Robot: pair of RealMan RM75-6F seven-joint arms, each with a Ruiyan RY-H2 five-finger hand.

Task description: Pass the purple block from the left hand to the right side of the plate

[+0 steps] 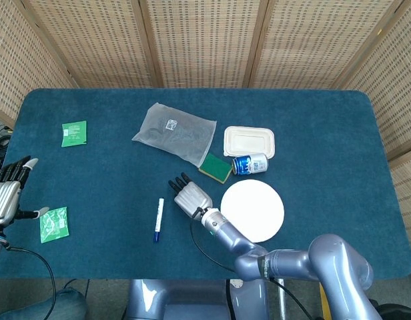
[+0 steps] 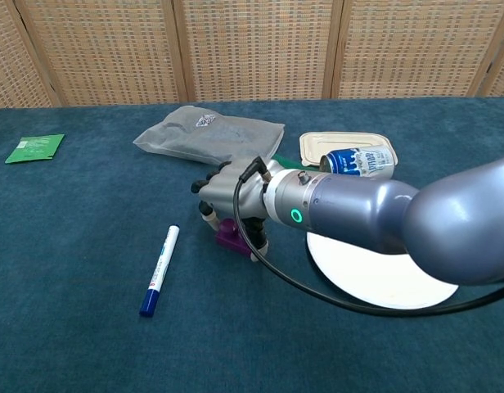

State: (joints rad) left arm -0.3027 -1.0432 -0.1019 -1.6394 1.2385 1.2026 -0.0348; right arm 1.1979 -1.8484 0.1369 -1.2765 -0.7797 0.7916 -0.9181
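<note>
The purple block (image 2: 231,238) lies on the blue table cloth just left of the white plate (image 2: 383,282), mostly covered. My right hand (image 2: 233,202) sits over it, fingers curled down on its left side and thumb on its right, gripping it. In the head view the right hand (image 1: 191,198) hides the block, with the plate (image 1: 253,211) to its right. My left hand (image 1: 8,195) is far off at the table's left edge, fingers spread and holding nothing.
A blue-capped marker (image 2: 159,270) lies left of the block. Behind are a clear plastic bag (image 2: 209,132), a green sponge (image 1: 215,167), a blue can (image 2: 357,161) and a lidded container (image 1: 249,141). Two green packets (image 1: 74,133) (image 1: 54,223) lie at the left.
</note>
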